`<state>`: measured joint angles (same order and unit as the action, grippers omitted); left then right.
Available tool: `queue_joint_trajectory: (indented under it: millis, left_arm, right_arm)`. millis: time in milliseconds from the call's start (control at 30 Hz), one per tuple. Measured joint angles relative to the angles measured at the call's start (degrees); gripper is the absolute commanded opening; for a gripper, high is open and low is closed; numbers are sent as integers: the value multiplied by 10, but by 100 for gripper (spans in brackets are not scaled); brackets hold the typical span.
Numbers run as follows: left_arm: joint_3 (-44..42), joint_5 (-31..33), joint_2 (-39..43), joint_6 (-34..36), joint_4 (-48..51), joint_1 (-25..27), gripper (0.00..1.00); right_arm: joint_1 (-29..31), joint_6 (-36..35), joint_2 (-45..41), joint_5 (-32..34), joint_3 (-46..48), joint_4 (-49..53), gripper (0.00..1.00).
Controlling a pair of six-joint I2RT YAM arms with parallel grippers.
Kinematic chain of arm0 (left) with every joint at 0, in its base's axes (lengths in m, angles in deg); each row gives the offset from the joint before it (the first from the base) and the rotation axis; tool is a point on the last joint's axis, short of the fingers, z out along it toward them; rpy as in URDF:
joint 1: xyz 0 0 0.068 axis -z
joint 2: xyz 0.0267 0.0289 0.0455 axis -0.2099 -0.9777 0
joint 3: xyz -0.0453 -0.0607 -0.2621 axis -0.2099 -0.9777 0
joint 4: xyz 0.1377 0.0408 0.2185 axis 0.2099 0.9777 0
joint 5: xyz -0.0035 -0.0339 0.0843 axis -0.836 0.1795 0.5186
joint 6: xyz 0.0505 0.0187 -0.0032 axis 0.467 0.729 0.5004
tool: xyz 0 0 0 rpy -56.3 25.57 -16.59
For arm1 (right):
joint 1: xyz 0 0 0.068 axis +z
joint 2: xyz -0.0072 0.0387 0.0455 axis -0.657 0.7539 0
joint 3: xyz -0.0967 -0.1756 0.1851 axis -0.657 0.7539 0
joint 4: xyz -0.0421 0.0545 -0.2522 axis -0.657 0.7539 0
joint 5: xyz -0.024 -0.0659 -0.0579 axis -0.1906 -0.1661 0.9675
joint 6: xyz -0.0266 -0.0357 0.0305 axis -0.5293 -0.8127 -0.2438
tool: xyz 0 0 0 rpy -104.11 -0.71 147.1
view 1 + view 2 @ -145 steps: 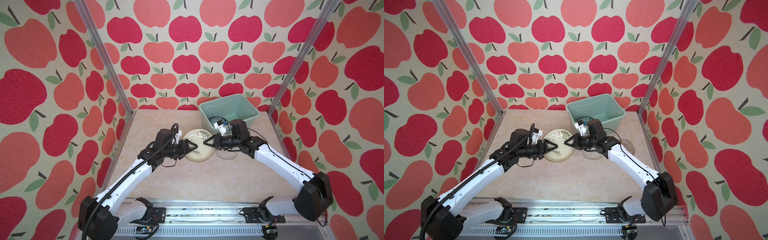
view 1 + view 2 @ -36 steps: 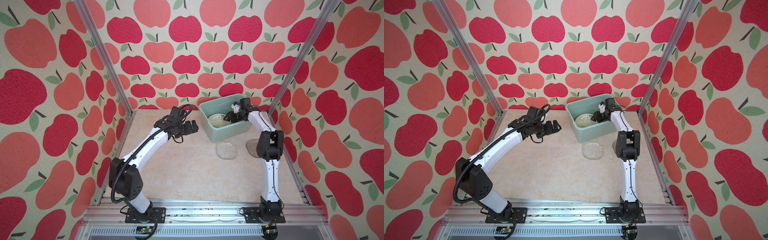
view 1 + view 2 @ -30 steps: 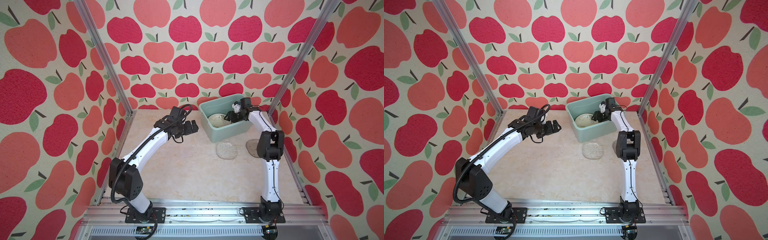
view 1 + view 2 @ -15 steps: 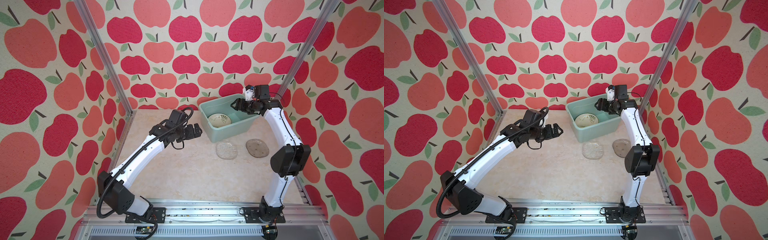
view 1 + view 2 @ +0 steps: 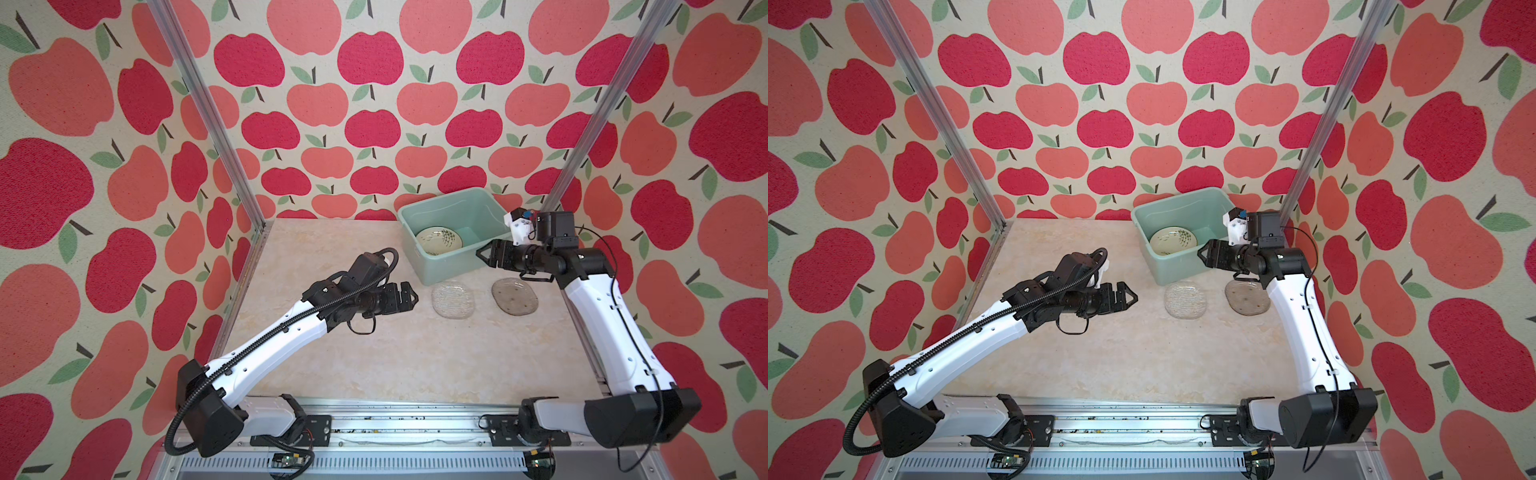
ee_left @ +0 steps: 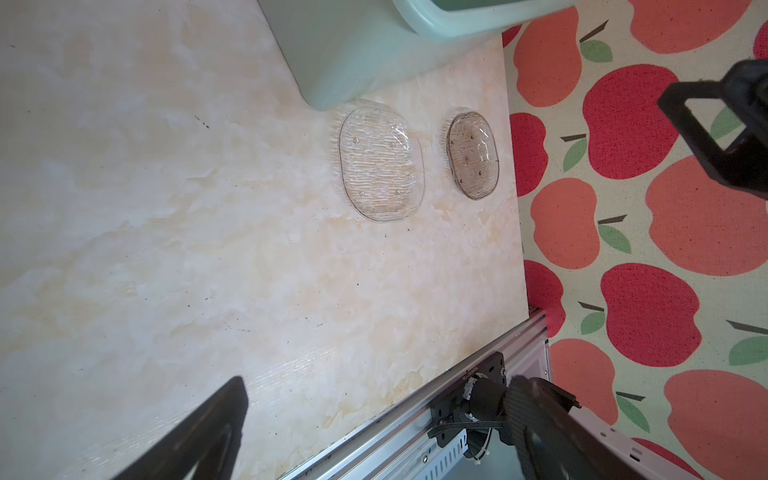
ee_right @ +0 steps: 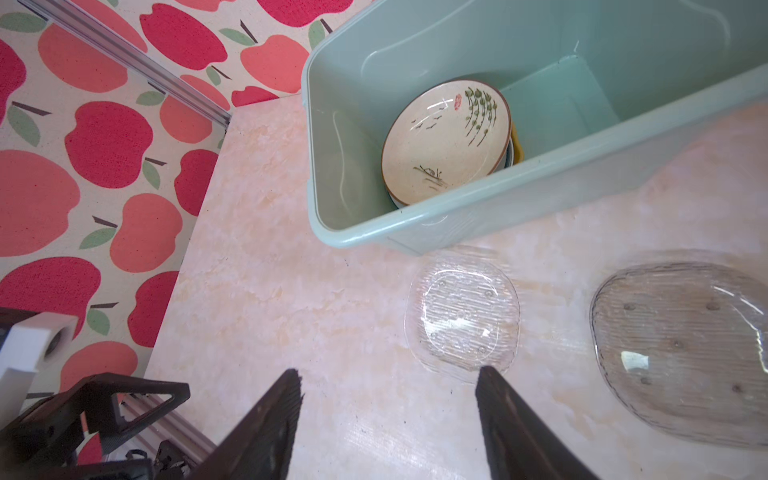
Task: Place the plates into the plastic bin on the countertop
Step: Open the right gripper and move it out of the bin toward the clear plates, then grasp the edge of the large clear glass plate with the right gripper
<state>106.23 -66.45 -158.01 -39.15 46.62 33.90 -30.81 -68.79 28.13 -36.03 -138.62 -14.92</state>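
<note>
Between picks, by the look of it. Already in the bin (image 5: 451, 269), at the back right of the counter (image 5: 374, 357): a cream plate (image 5: 439, 240) with a plant drawing, topping a small stack whose yellow and bluish edges peek out in the right wrist view. Out on the counter, just in front of the bin: a clear plate (image 5: 453, 299) and, beside it but apart, a grey plate (image 5: 514, 296) nearer the right wall.

Nothing held on either side. At the left claw (image 5: 409, 296): spread wide, empty, hanging above the counter near the clear plate and aimed toward it. At the right claw (image 5: 484, 254): parted to a moderate gap, empty, raised beside the bin's front right corner, near the grey plate.

Next, probably: drop to one of the two glass plates, work a finger under the rim, pinch, lift over the bin's rolled lip, set down on the stack or on the bare floor beside it.

About the glass: rounded oblong, shallow, ribbed all over, dotted with small bumps; hard and lying flat with little edge to catch, so likely slippery to pry up. About the cream plate: round, glazed, brown-edged. About the bin: pale mint plastic, smooth, tapered. About the counter: marbled beige, faintly glossy.
</note>
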Motion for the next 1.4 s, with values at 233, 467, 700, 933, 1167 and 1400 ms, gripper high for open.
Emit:
queue_joint_trajectory:
  millis: [233,467,700,933,1167,1400]
  left_arm:
    - [-26,1,0,-13,-33,19,99]
    - [-28,5,0,-20,-41,19,99]
    - [-36,3,-1,-24,-42,12,99]
    - [-34,-2,-25,-25,-42,-5,99]
    - [-17,-6,-53,-25,-40,-10,99]
    - [7,-10,-73,-26,-38,-10,99]
  right_arm:
    - [-29,21,-62,-30,135,-6,66]
    - [-42,66,-41,-43,257,-80,62]
    - [-74,88,44,-49,293,-164,56]
    - [-94,81,141,-54,290,-213,50]
    - [-98,70,220,-64,272,-245,45]
    - [-96,70,267,-87,264,-279,36]
